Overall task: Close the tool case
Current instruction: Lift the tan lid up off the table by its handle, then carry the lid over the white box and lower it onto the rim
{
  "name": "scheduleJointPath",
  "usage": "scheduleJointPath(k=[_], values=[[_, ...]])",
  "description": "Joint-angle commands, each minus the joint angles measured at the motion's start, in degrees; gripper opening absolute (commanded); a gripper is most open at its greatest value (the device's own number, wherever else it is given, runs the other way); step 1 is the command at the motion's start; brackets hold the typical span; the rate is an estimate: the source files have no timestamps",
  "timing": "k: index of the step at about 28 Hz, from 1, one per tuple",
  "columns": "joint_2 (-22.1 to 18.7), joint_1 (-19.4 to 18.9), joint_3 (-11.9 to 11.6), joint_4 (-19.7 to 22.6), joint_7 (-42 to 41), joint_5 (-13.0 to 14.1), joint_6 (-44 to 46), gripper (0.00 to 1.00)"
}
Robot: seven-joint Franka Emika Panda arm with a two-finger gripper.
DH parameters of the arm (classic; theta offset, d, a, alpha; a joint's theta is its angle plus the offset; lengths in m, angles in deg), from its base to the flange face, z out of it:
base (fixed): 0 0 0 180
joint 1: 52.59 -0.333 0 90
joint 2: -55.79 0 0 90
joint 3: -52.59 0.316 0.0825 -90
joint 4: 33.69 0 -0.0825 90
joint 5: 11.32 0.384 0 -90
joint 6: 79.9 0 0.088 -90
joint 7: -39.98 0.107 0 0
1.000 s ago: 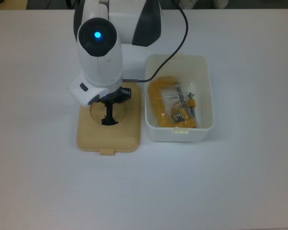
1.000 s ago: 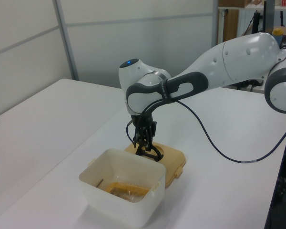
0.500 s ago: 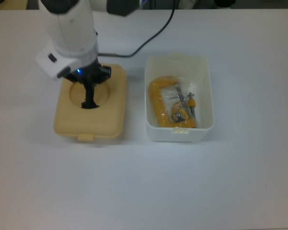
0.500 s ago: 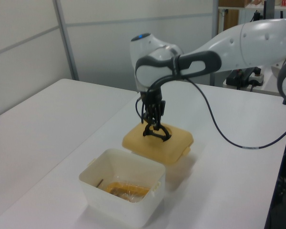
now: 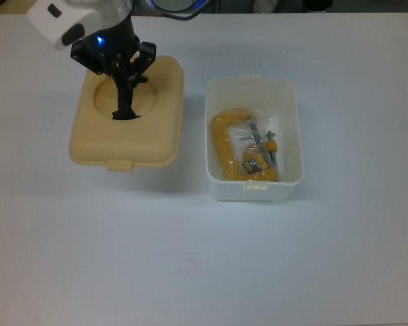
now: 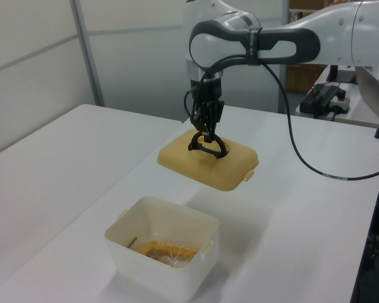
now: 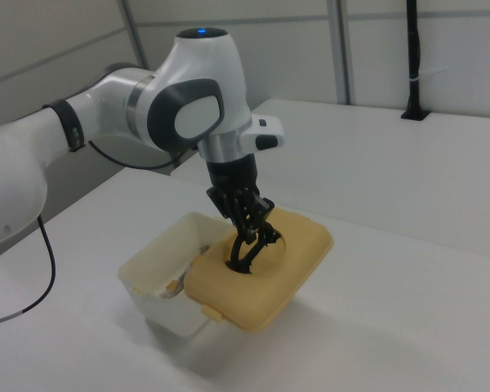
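Note:
The tan lid hangs level in the air, clear of the table. My gripper is shut on its black handle, which rises from the round recess. The white tub stands open on the table, to the right of the lid in the top view. A yellow C-clamp lies inside the tub. In the left view the lid floats beyond and above the tub.
The white table spreads all around the tub. A black cable loops down from the arm over the table in the left view. A black post stands at the far edge in the right view.
The gripper has lifted the lid off the table by its handle and carried it up and toward the top view's left, away from the tub. The tub has not moved.

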Motion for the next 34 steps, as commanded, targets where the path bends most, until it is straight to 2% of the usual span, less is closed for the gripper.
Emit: scheduleJointPath(k=[1, 4, 19, 34], values=[[-0.48, -0.46, 0.39, -1.01, 2.54, 1.33, 1.67, 0.0], [-0.56, -1.16, 0.48, -1.09, 3.86, 1.33, 1.67, 0.0], [-0.21, -10.47, 0.56, -1.1, 11.24, 0.98, 1.94, 0.0], [2.07, -16.1, 0.56, -1.1, 14.41, 0.63, 1.06, 0.0]])
